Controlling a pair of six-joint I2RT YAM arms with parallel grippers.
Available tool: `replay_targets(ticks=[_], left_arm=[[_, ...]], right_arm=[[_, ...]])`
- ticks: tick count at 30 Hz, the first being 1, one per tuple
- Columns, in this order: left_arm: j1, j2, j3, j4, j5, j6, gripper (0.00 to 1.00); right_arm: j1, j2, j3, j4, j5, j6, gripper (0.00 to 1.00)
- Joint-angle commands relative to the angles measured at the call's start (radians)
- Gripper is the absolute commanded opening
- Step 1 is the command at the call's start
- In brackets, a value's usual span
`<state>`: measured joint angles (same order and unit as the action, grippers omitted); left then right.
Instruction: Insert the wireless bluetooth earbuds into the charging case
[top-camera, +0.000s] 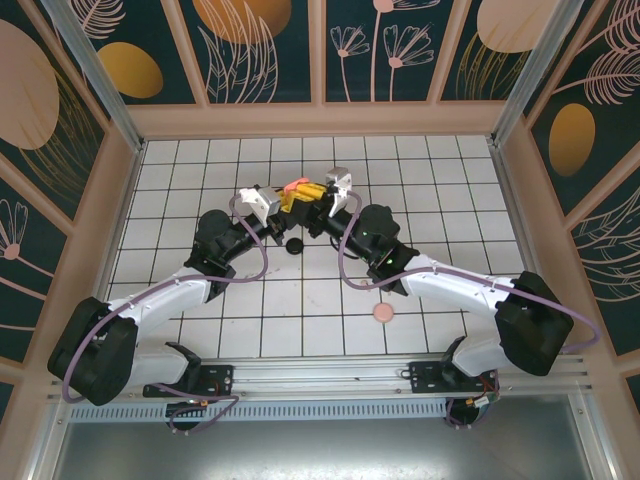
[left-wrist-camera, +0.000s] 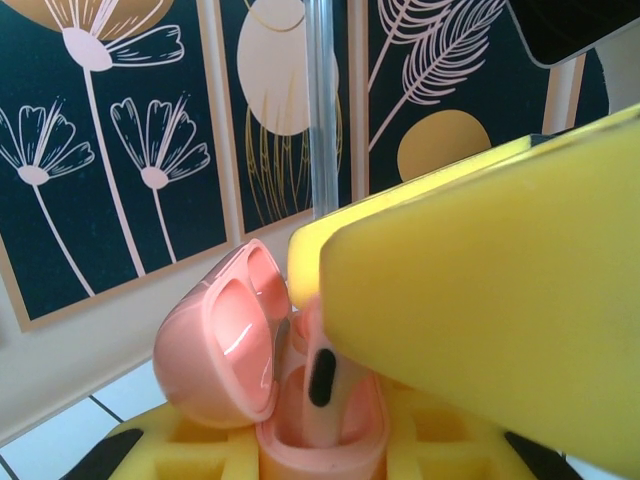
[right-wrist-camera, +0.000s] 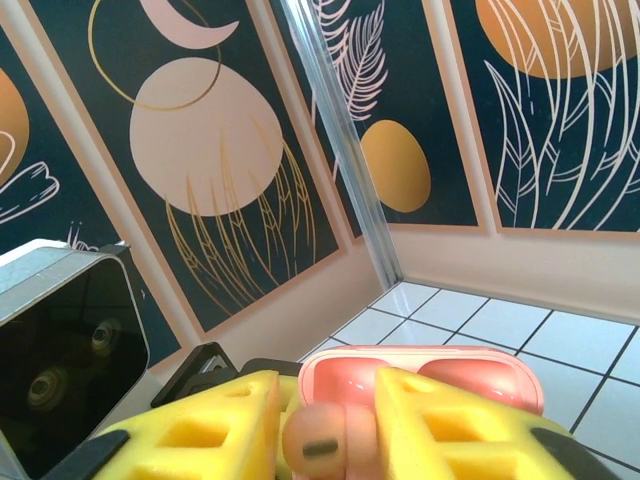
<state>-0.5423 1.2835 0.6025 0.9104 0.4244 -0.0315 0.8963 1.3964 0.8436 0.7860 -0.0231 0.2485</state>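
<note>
A pale pink charging case (top-camera: 297, 186) is held off the tiled floor where the two arms meet. My left gripper (top-camera: 288, 203) is shut on the case body (left-wrist-camera: 330, 455), its yellow foam fingers (left-wrist-camera: 165, 445) on either side, and the lid (left-wrist-camera: 215, 340) hangs open to the left. A pink earbud (left-wrist-camera: 322, 385) stands with its stem down in the case. My right gripper (right-wrist-camera: 325, 435) is over it, with the earbud's head (right-wrist-camera: 315, 440) filling the narrow gap between its yellow fingers (right-wrist-camera: 460, 430). One of those fingers (left-wrist-camera: 480, 280) covers the bud's top in the left wrist view.
A small black rounded thing (top-camera: 294, 245) lies on the white tiles just in front of the grippers. A pink rounded one (top-camera: 383, 313) lies nearer the right arm. Patterned wall panels (top-camera: 260, 50) fence the floor on three sides. The left wrist's camera housing (right-wrist-camera: 60, 350) is close to my right fingers.
</note>
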Motion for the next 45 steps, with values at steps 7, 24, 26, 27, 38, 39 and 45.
replay_targets(ticks=[7,24,26,27,38,39,45], left_arm=[[-0.008,-0.029,0.028,0.101,0.037,-0.023,0.0],[-0.008,-0.028,-0.043,0.162,-0.002,-0.03,0.0],[-0.008,-0.037,-0.045,0.152,-0.009,-0.018,0.0],[-0.008,-0.043,-0.047,0.146,-0.015,-0.013,0.0],[-0.008,-0.093,-0.046,0.084,-0.138,-0.035,0.0],[-0.008,-0.096,-0.051,0.087,-0.147,-0.04,0.0],[-0.009,-0.122,-0.072,0.093,-0.157,-0.042,0.0]], right_arm=[[0.007,-0.009,0.016,-0.094,0.078,0.041,0.45],[-0.033,-0.28,0.157,-0.454,0.16,0.222,0.72],[-0.082,-0.327,0.163,-0.608,0.169,0.278,0.73],[-0.103,-0.344,0.161,-0.669,0.173,0.293,0.73],[-0.338,-0.291,0.137,-1.281,0.186,0.356,0.71],[-0.344,-0.257,0.13,-1.301,0.182,0.332,0.7],[-0.383,-0.063,0.13,-1.338,0.156,0.126,0.64]])
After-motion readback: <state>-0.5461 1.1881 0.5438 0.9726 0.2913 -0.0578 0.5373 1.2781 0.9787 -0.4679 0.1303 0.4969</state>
